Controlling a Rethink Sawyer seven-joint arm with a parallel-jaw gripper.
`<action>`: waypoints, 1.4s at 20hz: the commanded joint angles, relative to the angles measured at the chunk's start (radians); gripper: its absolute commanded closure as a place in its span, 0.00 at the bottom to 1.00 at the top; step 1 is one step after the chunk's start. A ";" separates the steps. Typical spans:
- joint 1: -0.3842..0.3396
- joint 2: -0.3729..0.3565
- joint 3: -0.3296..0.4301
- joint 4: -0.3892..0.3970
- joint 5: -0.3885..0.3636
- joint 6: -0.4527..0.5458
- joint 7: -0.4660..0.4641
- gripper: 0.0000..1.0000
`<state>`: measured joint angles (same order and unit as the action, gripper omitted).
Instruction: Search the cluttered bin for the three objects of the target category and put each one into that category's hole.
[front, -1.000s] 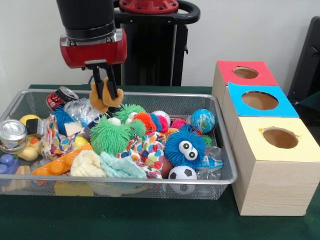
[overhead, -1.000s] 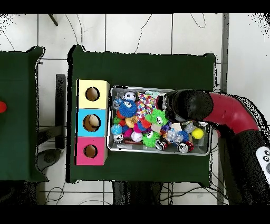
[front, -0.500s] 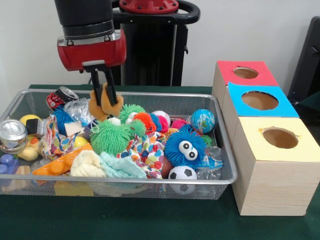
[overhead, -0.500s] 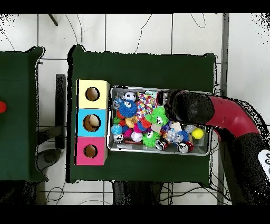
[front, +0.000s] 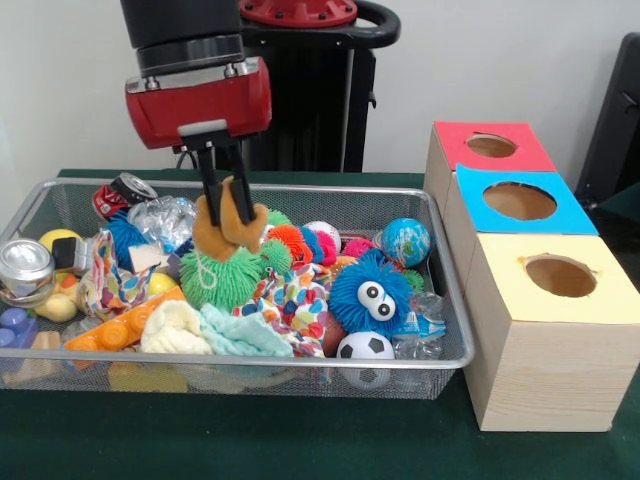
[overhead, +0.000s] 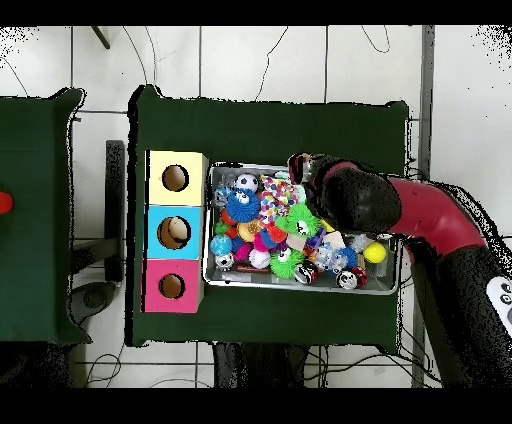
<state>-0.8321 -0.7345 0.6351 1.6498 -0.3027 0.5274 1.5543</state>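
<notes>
Hanging above the left half of the wire mesh bin (front: 445, 290), the end effector (front: 226, 205) is clamped on a tan plush toy (front: 228, 226), just over a green spiky ball (front: 220, 275); three coloured wooden boxes (front: 545, 330) stand right.

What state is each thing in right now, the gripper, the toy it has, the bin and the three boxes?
Gripper: shut on the tan plush toy, above the bin.
Tan plush toy: held between the fingers, hanging over the green fuzzy ball.
Wire bin: full of toys, on the table.
Red box: hole open, inside not visible.
Blue box: hole open, something pale inside in the overhead view.
Yellow box: hole open.
</notes>
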 joint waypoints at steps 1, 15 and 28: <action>-0.043 0.052 0.138 0.068 -0.025 -0.066 -0.085 1.00; -0.055 0.073 0.207 0.080 -0.069 -0.072 -0.068 1.00; 0.075 0.060 0.082 0.036 -0.030 0.102 0.032 1.00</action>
<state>-0.8062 -0.6946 0.7785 1.6605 -0.3300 0.4826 1.5543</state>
